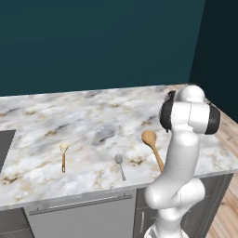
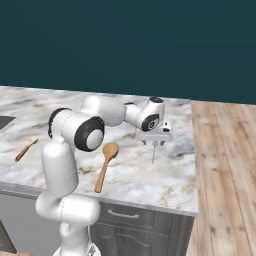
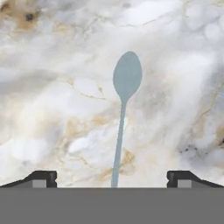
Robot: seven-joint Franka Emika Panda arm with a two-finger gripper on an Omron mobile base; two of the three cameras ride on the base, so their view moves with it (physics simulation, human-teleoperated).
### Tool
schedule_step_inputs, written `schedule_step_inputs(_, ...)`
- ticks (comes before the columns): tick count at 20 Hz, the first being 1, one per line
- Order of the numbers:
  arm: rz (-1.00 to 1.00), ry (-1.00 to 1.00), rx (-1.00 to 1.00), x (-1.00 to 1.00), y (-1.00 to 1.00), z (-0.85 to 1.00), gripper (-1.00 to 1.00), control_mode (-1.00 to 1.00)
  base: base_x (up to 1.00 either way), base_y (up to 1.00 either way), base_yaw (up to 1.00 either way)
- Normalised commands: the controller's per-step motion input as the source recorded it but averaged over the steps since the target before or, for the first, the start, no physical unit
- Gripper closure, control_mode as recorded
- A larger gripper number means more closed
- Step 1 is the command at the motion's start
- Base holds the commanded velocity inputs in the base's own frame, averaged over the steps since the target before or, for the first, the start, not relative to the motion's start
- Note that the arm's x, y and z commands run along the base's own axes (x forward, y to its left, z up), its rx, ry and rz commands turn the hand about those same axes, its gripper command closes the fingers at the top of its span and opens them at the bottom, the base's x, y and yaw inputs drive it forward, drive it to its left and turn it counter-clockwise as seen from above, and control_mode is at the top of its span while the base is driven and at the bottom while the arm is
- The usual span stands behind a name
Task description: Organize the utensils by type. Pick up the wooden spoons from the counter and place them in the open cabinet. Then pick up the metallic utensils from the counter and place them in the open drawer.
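My gripper (image 2: pixel 154 142) hangs open just above a slim grey metal spoon (image 2: pixel 153 151) on the marble counter (image 2: pixel 165 185), right of the long tan wooden spoon (image 2: pixel 106 165). In the hand view this metal spoon (image 3: pixel 126 87) lies lengthwise, its handle running down between the two spread fingertips (image 3: pixel 42 178), nothing gripped. The long wooden spoon (image 1: pixel 152 146) lies near the arm. A second metal spoon (image 1: pixel 120 166) rests to its left. The short cream-headed wooden spoon (image 1: pixel 63 155) (image 2: pixel 26 148) lies further left. The open cabinet and open drawer are out of view.
The counter's front edge (image 1: pixel 69 199) runs above a light grey panel with a bar handle (image 1: pixel 79 218) and dark cabinets (image 2: pixel 135 225). A dark inset (image 1: pixel 4 146) sits at the counter's left end. Wooden floor (image 2: pixel 225 175) lies to the right.
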Motion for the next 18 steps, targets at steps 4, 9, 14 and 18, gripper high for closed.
schedule_step_inputs(4,0.0,0.0,-0.02,0.2,0.0,-0.47,-1.0,-1.0,0.0,0.0,0.0)
schedule_step_inputs(9,0.0,0.0,-0.04,0.04,0.0,-0.45,-1.0,-1.0,0.0,0.0,0.0)
schedule_step_inputs(14,0.0,0.0,-0.08,0.0,0.0,-0.35,-1.0,-1.0,0.0,0.0,0.0)
schedule_step_inputs(18,0.0,0.0,-0.02,0.04,0.0,-0.33,-1.0,-1.0,0.0,0.0,0.0)
